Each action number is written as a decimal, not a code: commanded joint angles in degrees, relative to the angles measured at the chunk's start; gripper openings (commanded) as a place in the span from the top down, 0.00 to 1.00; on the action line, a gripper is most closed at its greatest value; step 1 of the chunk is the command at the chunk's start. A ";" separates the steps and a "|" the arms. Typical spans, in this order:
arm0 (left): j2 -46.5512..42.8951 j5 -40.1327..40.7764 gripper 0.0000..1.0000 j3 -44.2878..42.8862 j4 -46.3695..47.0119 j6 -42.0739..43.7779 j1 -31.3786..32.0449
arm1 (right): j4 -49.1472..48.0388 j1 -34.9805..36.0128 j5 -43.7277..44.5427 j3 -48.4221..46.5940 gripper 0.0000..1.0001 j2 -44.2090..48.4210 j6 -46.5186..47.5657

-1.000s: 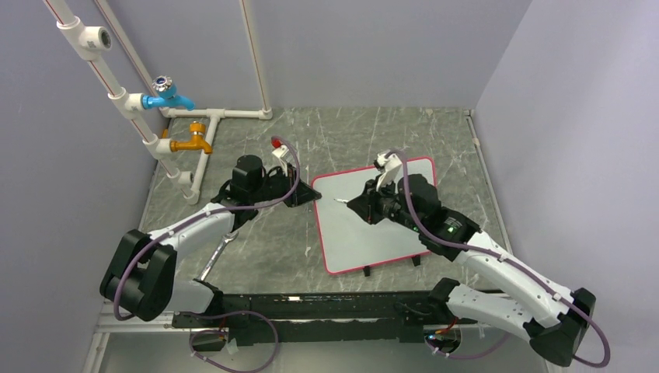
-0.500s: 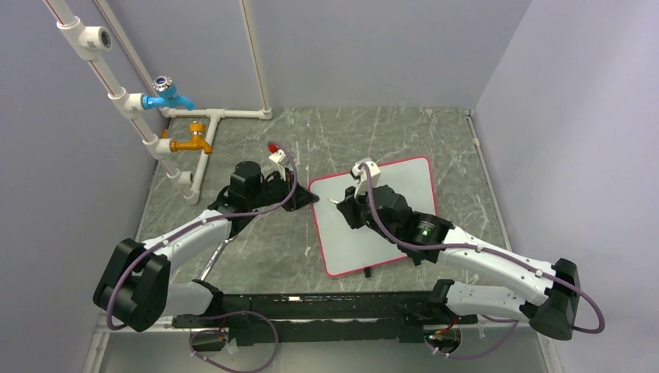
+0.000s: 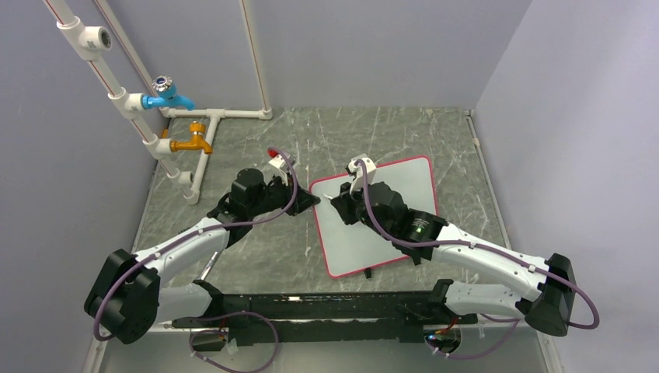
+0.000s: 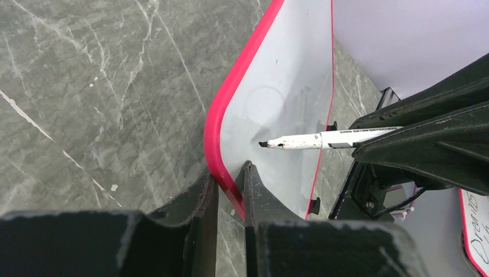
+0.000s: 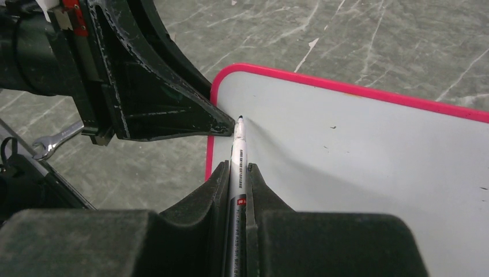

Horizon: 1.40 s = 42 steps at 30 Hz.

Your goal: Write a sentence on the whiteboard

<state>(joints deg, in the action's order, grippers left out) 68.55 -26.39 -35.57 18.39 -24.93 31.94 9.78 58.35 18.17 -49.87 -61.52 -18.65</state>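
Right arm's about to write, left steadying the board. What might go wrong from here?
1. The white black-tipped marker points at the corner of the red-rimmed white whiteboard, beside the left fingers: a stroke may hit them or run off.
2. They pinch only the rim, so the board might pivot.

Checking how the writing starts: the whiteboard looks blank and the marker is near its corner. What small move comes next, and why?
Probably ease the marker tip down onto the whiteboard and begin the first stroke. The right gripper has jaws shut on the marker, its tip at the blank corner; the left gripper pinches the red rim, steadying the board. Contact is unclear.
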 commanded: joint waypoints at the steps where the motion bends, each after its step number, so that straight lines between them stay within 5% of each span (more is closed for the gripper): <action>1: -1.21 8.30 1.00 0.86 -0.44 4.71 0.72 | -4.29 0.30 -1.13 -2.05 1.00 0.58 -0.49; 42: -2.68 11.03 1.00 -0.33 -1.80 6.68 3.67 | 4.60 0.21 6.85 -0.97 1.00 -0.35 -4.67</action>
<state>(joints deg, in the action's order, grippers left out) 66.85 -19.84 -34.96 17.19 -25.10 35.09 12.93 58.43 20.51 -48.86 -61.14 -22.59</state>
